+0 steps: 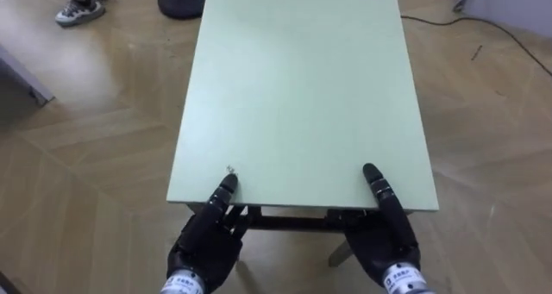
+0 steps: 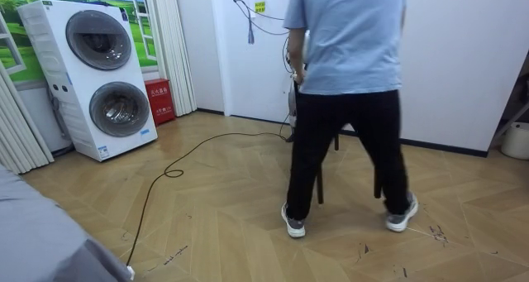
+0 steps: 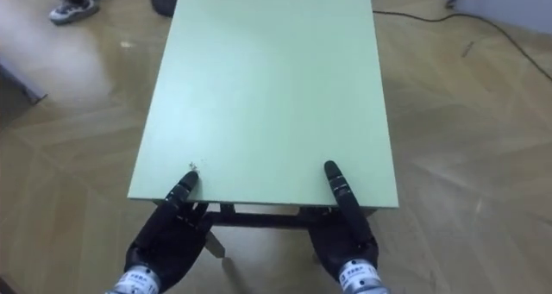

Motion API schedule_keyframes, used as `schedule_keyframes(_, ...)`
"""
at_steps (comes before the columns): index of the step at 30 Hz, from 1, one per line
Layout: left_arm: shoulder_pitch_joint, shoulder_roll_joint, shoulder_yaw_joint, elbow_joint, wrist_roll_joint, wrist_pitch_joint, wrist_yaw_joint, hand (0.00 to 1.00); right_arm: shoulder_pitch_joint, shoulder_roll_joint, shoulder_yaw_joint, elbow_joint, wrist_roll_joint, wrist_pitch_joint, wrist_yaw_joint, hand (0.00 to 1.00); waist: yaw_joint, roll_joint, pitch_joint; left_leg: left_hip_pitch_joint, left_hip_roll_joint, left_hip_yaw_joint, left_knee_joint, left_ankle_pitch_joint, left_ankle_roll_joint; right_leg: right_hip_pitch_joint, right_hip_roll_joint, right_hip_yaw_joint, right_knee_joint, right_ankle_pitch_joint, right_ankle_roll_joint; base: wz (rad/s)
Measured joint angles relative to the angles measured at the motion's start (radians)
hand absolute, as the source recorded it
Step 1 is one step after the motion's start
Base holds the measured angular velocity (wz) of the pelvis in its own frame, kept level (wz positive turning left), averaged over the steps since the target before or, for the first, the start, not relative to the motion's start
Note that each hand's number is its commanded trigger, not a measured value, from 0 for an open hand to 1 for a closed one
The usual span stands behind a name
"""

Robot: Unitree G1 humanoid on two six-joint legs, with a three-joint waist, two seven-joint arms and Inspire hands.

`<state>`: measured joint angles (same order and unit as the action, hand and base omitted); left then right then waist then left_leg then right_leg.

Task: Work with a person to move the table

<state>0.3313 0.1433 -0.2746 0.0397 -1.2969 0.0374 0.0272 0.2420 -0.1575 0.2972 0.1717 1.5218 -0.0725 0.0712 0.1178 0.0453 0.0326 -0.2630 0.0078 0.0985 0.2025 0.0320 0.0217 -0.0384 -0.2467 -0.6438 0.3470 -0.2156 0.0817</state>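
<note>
Likely carry step: left hand [image 1: 203, 245] at 7 o'clock, right hand [image 1: 385, 240] at 5, both clamped on table [image 1: 302, 96] edge; next, match person [image 2: 347, 50] pace.

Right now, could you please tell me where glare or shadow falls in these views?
Left eye view: a pale sheen lies on the floor left of the table, whose top is evenly lit and free of glare; the floor under its near edge looks dimmer. Room view: the person is evenly lit, with no hard shadows.
</note>
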Motion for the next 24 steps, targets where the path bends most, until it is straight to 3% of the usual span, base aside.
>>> schedule_keyframes(2,0.013,0.000,-0.003,0.000,-0.012,0.000,0.001,1.00,-0.006,-0.006,-0.010,0.000,-0.018,0.023,-0.005,1.00,0.001,-0.007,0.0024,-0.004,-0.022,0.000,0.006,-0.002,0.009,-0.003,-0.035,-0.015,0.051,-0.032,0.010,0.45)
schedule_keyframes(4,0.021,0.001,-0.003,0.000,-0.022,0.000,0.001,1.00,-0.008,-0.006,-0.014,0.000,-0.037,0.033,-0.007,1.00,-0.004,-0.008,0.0029,-0.006,-0.042,-0.012,0.014,-0.003,0.017,0.011,-0.044,-0.010,0.075,-0.050,0.018,0.64)
schedule_keyframes(6,0.022,0.002,-0.003,0.000,-0.021,-0.001,0.001,1.00,-0.005,-0.002,-0.017,0.000,-0.039,0.036,-0.007,1.00,-0.024,-0.016,0.0059,-0.007,-0.073,-0.057,0.023,0.000,0.024,0.025,-0.036,0.044,0.083,-0.078,0.023,1.00)
schedule_keyframes(7,0.022,0.005,-0.003,-0.001,-0.021,-0.002,0.001,1.00,-0.005,0.001,-0.020,0.000,-0.039,0.042,-0.007,1.00,-0.041,-0.019,0.0058,-0.009,-0.093,-0.094,0.029,0.002,0.026,0.031,-0.022,0.085,0.072,-0.096,0.024,0.86)
schedule_keyframes(9,0.022,0.006,-0.002,-0.005,-0.019,-0.008,0.001,1.00,-0.002,-0.001,-0.027,0.000,-0.042,0.046,-0.007,1.00,-0.042,-0.019,0.0053,-0.011,-0.110,-0.132,0.032,0.004,0.026,0.043,0.001,0.126,0.056,-0.109,0.022,0.75)
schedule_keyframes(11,0.024,0.027,-0.003,-0.016,-0.018,-0.011,0.001,1.00,0.004,0.010,-0.026,0.000,-0.037,0.052,-0.007,1.00,-0.035,-0.019,0.0051,-0.012,-0.119,-0.181,0.030,0.019,0.023,0.076,0.040,0.132,0.009,-0.104,0.014,0.68)
schedule_keyframes(14,0.024,0.039,-0.003,-0.019,-0.019,-0.014,0.001,1.00,0.009,0.019,-0.020,0.000,-0.035,0.051,-0.008,1.00,-0.030,-0.020,0.0044,-0.012,-0.131,-0.220,0.019,0.033,0.019,0.097,0.076,0.171,-0.037,-0.098,0.003,0.51)
schedule_keyframes(19,0.024,0.042,-0.003,-0.020,-0.026,-0.013,0.015,1.00,-0.001,0.014,-0.009,0.000,-0.028,0.048,-0.029,1.00,0.029,-0.029,0.0015,-0.012,-0.134,-0.272,0.004,0.052,0.010,0.133,0.137,0.229,-0.121,-0.071,-0.023,0.27)
schedule_keyframes(24,0.025,0.042,-0.001,-0.034,-0.040,-0.023,0.034,1.00,-0.033,0.007,0.008,0.000,-0.030,0.044,-0.049,1.00,0.091,-0.035,0.0003,-0.015,-0.127,-0.309,-0.036,0.086,-0.006,0.129,0.166,0.228,-0.148,-0.059,-0.042,0.20)
